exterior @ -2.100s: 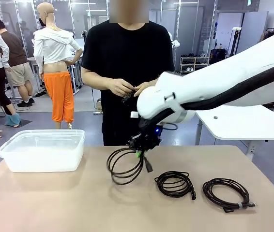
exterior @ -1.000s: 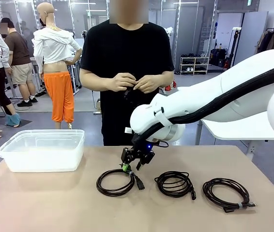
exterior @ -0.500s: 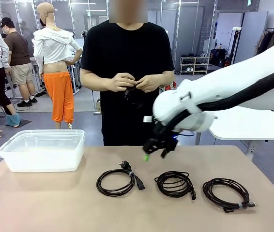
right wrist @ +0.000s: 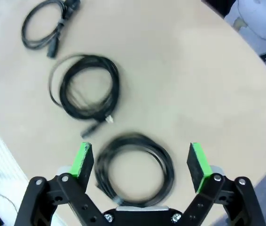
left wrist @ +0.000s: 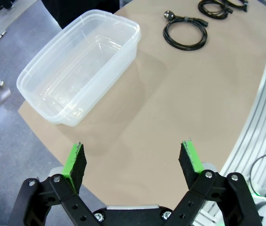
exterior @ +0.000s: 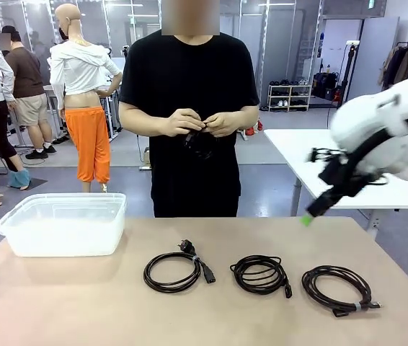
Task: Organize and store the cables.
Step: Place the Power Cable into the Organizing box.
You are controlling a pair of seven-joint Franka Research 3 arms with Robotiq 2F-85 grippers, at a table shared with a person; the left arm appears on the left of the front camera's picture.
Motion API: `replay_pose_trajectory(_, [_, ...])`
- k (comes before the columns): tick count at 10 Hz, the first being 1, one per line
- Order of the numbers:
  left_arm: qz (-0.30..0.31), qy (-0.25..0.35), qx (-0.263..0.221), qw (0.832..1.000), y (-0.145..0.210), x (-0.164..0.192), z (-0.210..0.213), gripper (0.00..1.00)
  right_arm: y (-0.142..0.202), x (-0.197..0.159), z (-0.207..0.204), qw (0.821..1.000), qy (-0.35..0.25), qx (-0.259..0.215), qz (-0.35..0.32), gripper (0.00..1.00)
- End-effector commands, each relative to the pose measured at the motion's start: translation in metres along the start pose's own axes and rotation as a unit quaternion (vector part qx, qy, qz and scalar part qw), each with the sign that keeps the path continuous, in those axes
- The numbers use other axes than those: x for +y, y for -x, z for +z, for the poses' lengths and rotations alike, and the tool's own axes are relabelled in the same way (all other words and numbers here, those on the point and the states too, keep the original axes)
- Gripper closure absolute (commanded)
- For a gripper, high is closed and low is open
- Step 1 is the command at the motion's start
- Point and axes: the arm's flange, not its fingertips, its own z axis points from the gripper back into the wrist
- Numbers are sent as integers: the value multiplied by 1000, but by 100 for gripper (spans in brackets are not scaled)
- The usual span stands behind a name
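Front view: A person stands behind the counter (exterior: pixel 81 310), hands (exterior: pixel 181 126) closed on something small and black; I cannot tell what it is. A clear bin (exterior: pixel 16 234) sits empty on the counter. Three coiled cables lie in a row beside it: the near cable (exterior: pixel 148 276), the middle cable (exterior: pixel 241 277) and the far cable (exterior: pixel 311 287). The right gripper (exterior: pixel 311 215) hangs blurred in the air, beyond the far cable from the bin.

Left wrist view: The left gripper (left wrist: pixel 133 162) hovers above bare counter just beside the bin (left wrist: pixel 128 23), fingers wide and empty. The near cable (left wrist: pixel 189 20) lies beyond the bin.

Right wrist view: The right gripper (right wrist: pixel 140 157) has its fingers wide and holds nothing. It hovers over one cable, probably the far cable (right wrist: pixel 166 165). Past it lie the middle cable (right wrist: pixel 67 96) and the near cable (right wrist: pixel 27 33).

No cable is stored yet. The step in hand looks like drawing the right arm back. The next move calls for bringing that arm fully out of the way, leaving the coils on the counter.
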Motion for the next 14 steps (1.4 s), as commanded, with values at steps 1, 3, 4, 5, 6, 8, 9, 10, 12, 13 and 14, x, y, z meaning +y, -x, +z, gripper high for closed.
replay_pose_trajectory(1, [-7, 2, -10, 1000, 1, 2, -1, 0, 52, -36, 24, 999, -24, -28, 37, 0])
replay_pose_trajectory(3, [-7, 2, -10, 1000, 1, 2, -1, 0, 117, -71, 64, 990, -31, -92, 102, 0])
replay_pose_trajectory(4, [-7, 2, -10, 1000, 1, 2, -1, 0, 152, -90, 80, 984, -53, -121, 118, 0])
replay_pose_trajectory(5, [-7, 2, -10, 1000, 1, 2, -1, 0, 183, -104, 92, 969, -99, -154, 163, 0])
replay_pose_trajectory(6, [-7, 2, -10, 1000, 1, 2, -1, 0, 207, -113, 99, 954, -119, -178, 210, 0])
replay_pose_trajectory(8, [-7, 2, -10, 1000, 1, 2, -1, 0, 233, -114, 105, 937, -110, -248, 219, 0])
replay_pose_trajectory(9, [-7, 2, -10, 1000, 1, 2, -1, 0, 233, -111, 102, 939, -94, -265, 196, 0])
replay_pose_trajectory(10, [0, 0, 0, 1000, 0, 0, 0, 0, 233, -110, 100, 940, -82, -276, 183, 0])
replay_pose_trajectory(12, [9, 2, 24, 1000, -48, -24, -20, 0, 243, -101, 109, 941, -98, -247, 211, 0])
replay_pose_trajectory(13, [-1, 14, 43, 999, -71, -40, -28, 0, 243, -101, 109, 941, -98, -247, 211, 0])
replay_pose_trajectory(14, [17, 35, 57, 998, -95, -58, -36, 0, 243, -101, 109, 941, -98, -247, 211, 0])
